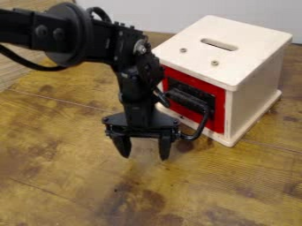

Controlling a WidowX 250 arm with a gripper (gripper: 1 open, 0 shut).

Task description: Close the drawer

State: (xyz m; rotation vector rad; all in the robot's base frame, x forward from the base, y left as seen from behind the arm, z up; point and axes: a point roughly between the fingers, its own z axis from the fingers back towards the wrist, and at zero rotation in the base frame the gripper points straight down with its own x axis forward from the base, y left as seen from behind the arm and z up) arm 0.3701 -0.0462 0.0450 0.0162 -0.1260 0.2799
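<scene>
Camera: fingers [143,148] spread over wood table [59,177], beside drawer [189,100] handle.

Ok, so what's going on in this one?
A single black robot arm is working at a cream-white cabinet on a wooden table. Its gripper points down with the jaws open and nothing in them, hanging low over the table just in front of the red drawer and beside its black loop handle. The drawer front sits flush with the cabinet, so it looks closed.
</scene>
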